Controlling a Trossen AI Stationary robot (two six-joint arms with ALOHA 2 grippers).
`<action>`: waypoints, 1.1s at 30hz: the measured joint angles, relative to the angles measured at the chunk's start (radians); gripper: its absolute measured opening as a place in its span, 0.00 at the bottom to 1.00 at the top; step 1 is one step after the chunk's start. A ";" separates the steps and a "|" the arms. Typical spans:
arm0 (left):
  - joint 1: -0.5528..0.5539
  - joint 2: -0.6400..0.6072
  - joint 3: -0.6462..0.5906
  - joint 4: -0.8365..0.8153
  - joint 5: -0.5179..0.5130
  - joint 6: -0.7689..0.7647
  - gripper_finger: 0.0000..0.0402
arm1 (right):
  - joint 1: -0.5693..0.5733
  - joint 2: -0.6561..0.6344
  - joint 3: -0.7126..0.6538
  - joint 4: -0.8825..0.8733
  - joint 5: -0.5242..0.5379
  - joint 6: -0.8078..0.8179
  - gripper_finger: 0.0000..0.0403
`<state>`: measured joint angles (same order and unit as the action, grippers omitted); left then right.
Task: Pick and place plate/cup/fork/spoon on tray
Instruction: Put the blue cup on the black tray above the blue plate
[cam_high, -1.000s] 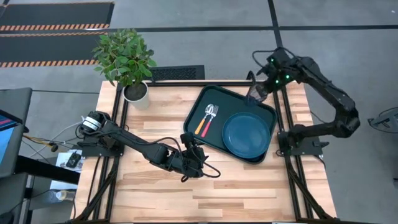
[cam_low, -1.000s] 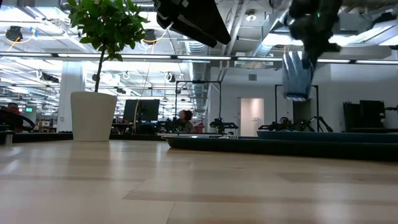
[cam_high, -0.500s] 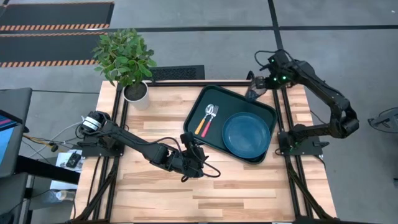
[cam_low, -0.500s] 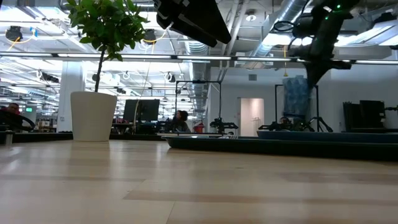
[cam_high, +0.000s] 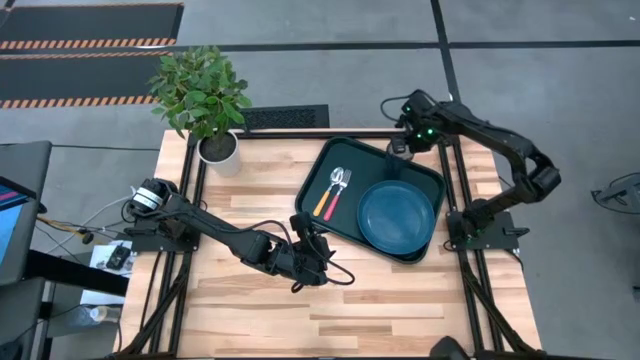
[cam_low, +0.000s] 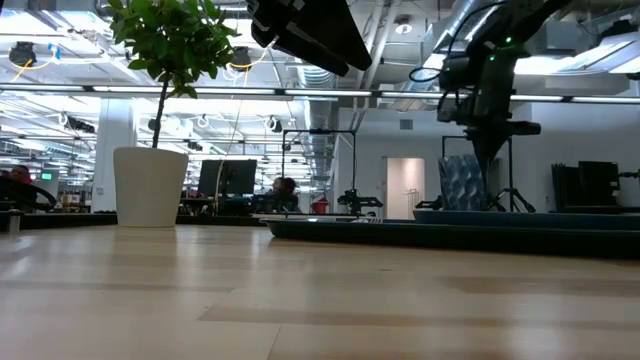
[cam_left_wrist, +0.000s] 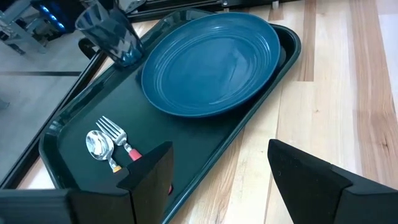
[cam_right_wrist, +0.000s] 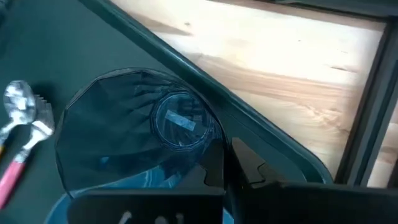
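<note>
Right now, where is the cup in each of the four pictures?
High view: the cup at the tray's far right corner, under the right hand.
Low view: upright at right.
Left wrist view: upper left.
Right wrist view: centre.
Shared landmark: the plate beside it.

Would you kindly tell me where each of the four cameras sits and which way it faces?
High: overhead, straight down on tray, both arms showing.
Low: table height, level across; right gripper above cup.
Left wrist: on the left arm, facing plate, its open fingers in front.
Right wrist: on the right arm, looking down into the cup.
Shared: both wrist views show cup, fork and spoon.
</note>
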<state>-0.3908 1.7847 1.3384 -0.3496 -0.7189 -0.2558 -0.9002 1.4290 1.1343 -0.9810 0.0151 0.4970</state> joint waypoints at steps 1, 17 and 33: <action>0.000 0.000 0.000 0.000 0.000 0.000 0.63 | 0.003 0.010 0.000 0.000 0.009 -0.001 0.03; 0.000 0.000 0.000 -0.005 0.000 0.000 0.63 | 0.021 0.082 0.000 0.050 0.020 -0.003 0.05; 0.000 0.000 0.000 -0.005 0.000 0.000 0.63 | 0.025 0.082 0.000 0.030 0.052 -0.019 0.17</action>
<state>-0.3908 1.7847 1.3384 -0.3546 -0.7185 -0.2558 -0.8757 1.5112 1.1347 -0.9511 0.0669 0.4778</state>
